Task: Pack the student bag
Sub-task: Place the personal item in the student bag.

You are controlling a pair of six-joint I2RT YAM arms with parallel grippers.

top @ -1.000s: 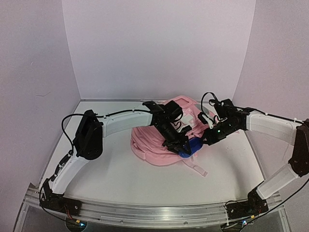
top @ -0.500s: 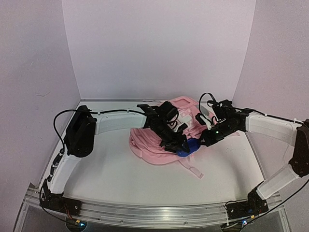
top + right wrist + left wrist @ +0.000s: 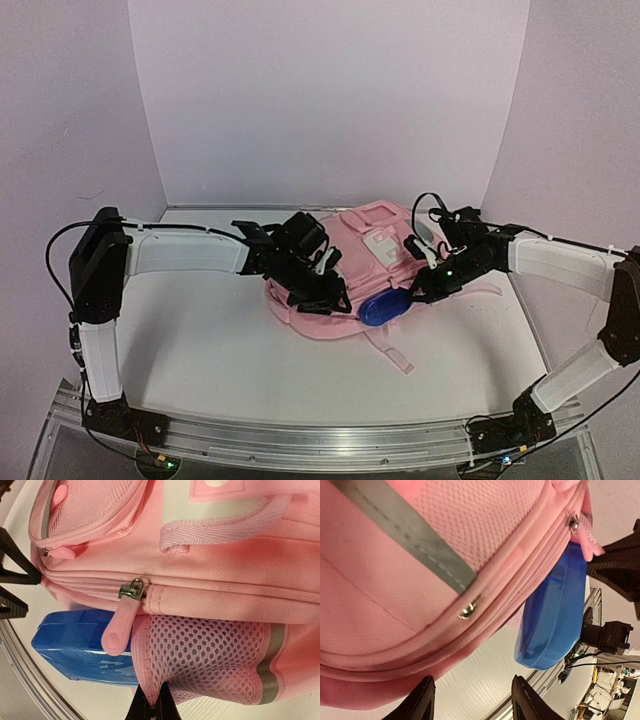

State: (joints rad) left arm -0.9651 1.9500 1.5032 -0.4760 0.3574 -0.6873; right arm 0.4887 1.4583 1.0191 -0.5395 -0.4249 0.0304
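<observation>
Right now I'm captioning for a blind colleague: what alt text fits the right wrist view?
The pink student bag fills the frame, and the right gripper at the bottom edge pinches its mesh side pocket. A pink zip pull overlaps a blue case showing beside that pocket.

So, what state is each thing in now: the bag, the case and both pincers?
Pink fabric backpack: lying flat.
Blue flat plastic case: partly hidden at the backpack's edge, rest sticking out.
Left pincer: open, empty.
Right pincer: shut on the mesh side pocket.
</observation>
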